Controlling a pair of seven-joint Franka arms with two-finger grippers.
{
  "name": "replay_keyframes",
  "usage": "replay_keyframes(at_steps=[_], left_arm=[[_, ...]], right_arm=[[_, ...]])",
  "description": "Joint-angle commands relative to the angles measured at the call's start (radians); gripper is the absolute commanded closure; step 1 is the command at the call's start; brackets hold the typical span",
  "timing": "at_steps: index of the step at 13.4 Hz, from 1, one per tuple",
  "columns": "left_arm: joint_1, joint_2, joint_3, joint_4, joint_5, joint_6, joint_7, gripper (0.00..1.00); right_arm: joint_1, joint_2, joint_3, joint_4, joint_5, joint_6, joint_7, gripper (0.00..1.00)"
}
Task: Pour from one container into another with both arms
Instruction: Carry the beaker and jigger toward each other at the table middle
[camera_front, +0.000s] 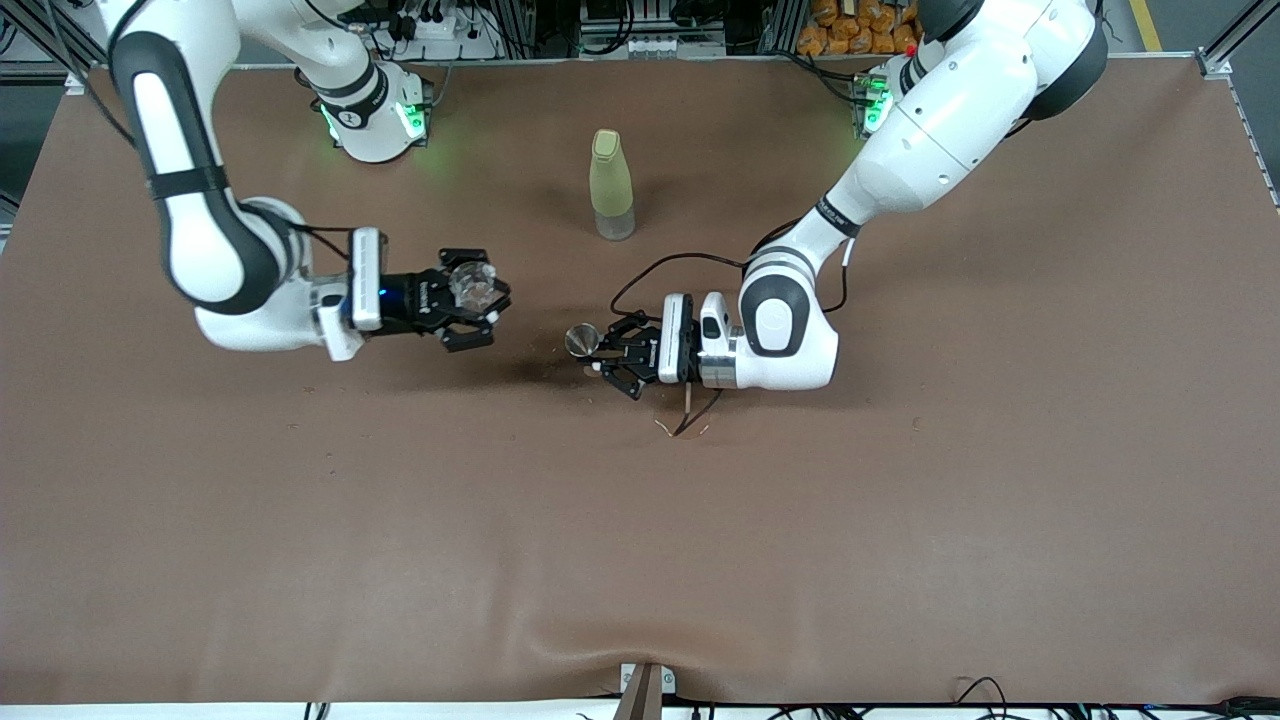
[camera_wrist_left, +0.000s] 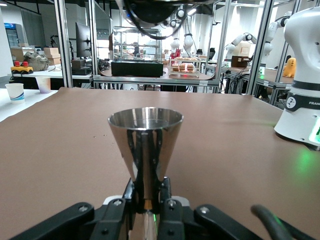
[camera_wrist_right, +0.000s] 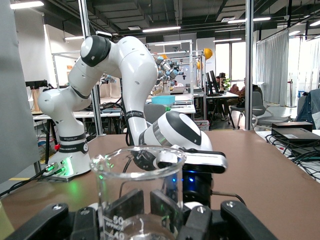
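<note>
The tiny transparent cup (camera_front: 472, 284) stands upright in my right gripper (camera_front: 487, 303), which is shut on it over the table toward the right arm's end. The right wrist view shows the cup (camera_wrist_right: 137, 192) with printed marks and something brown at its bottom, between my right gripper's (camera_wrist_right: 150, 212) fingers. The small silvery metal jigger (camera_front: 581, 340) stands upright low over the middle of the table. My left gripper (camera_front: 598, 354) is shut on it. In the left wrist view the jigger (camera_wrist_left: 146, 142) is pinched at its narrow waist by my left gripper (camera_wrist_left: 146, 202). Cup and jigger are apart.
A tall yellow-green bottle (camera_front: 611, 185) stands farther from the front camera than the jigger, about midway between the two bases. A black cable and small light scraps (camera_front: 684, 424) lie under the left wrist. The right arm's base (camera_wrist_left: 302, 110) shows in the left wrist view.
</note>
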Motion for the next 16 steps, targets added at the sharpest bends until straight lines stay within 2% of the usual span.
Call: replay_keyframes(at_steps=[1,4,7,12,16], left_arm=[[-0.034,-0.002,0.006,0.013,-0.053,0.034,0.023,1.00],[-0.037,-0.002,0.006,0.013,-0.058,0.038,0.023,1.00],[-0.035,-0.004,0.008,0.013,-0.058,0.038,0.023,1.00],[-0.035,-0.001,0.008,0.013,-0.065,0.038,0.023,1.00],[-0.037,0.001,0.014,0.013,-0.068,0.038,0.023,1.00]], right_arm=[[0.060,-0.047,-0.009,-0.078,0.075,0.055,-0.041,1.00],[0.106,-0.044,-0.009,-0.115,0.129,0.059,-0.061,1.00],[0.130,-0.044,-0.008,-0.145,0.147,0.059,-0.075,1.00],[0.210,-0.033,0.015,-0.187,0.299,0.113,-0.123,1.00],[0.215,-0.030,0.028,-0.205,0.321,0.121,-0.121,1.00]])
